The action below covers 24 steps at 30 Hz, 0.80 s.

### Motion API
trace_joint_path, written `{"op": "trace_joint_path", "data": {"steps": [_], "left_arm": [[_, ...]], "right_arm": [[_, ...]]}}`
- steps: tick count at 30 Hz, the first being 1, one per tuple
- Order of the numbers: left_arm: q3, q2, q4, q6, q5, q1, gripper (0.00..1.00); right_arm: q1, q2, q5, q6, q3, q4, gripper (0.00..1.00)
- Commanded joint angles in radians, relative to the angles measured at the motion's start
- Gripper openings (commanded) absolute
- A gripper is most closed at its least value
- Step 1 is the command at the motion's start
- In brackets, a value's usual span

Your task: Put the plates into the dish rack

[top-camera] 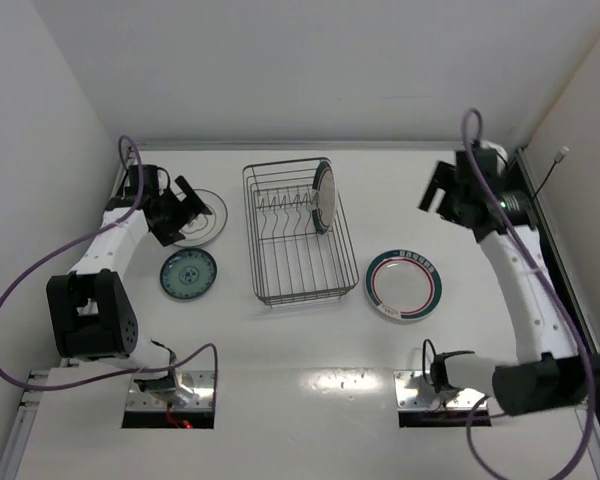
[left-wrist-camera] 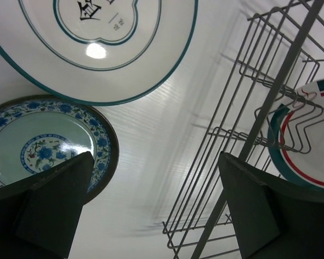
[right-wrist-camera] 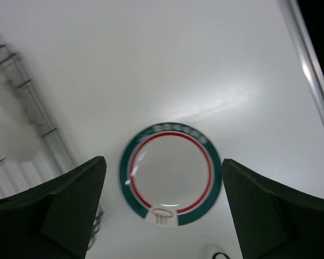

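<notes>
I think this is a robot test room, not a real kitchen. My left arm (top-camera: 115, 240) and right arm (top-camera: 520, 280) are bolted to a white table (top-camera: 310, 340) at the bottom of the top view. Plain white walls (top-camera: 330, 60) close it in at the left, right and top. Purple cables (top-camera: 20, 285) loop off my arms. A wire dish rack (top-camera: 295, 240) and plates (top-camera: 404, 284) sit right on the table.

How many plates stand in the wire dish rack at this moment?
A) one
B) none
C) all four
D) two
A: only one green-and-red banded plate stands on edge in the dish rack; the second banded plate, the blue floral plate and the white plate with a dark centre mark lie flat on the table.
</notes>
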Motion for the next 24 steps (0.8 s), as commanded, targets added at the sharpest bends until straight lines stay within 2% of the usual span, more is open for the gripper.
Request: {"op": "trace_joint_path", "data": {"steps": [1,2,8,16,21,24], "left_arm": [[-0.038,-0.047,0.01,0.021,0.052,0.014,1.0],[-0.047,-0.047,0.021,0.021,0.053,0.014,1.0],[-0.07,-0.047,0.032,0.012,0.074,0.014,1.0],[-0.07,-0.047,0.032,0.012,0.074,0.014,1.0],[-0.07,-0.047,0.023,0.012,0.074,0.014,1.0],[-0.07,-0.047,0.023,0.012,0.074,0.014,1.0]], "right_arm": [[-0.228,-0.025,-0.262,-0.015,-0.305,0.016,0.86],[-0.311,-0.025,-0.29,-0.029,-0.344,0.028,0.86],[-0.544,0.03,-0.411,-0.06,-0.504,0.049,0.89],[-0.681,0.142,-0.565,-0.069,-0.697,0.149,0.89],[-0.697,0.219,-0.701,-0.079,-0.782,0.261,0.75],[-0.687,0.269,-0.787,-0.056,-0.805,0.331,0.6]]}}
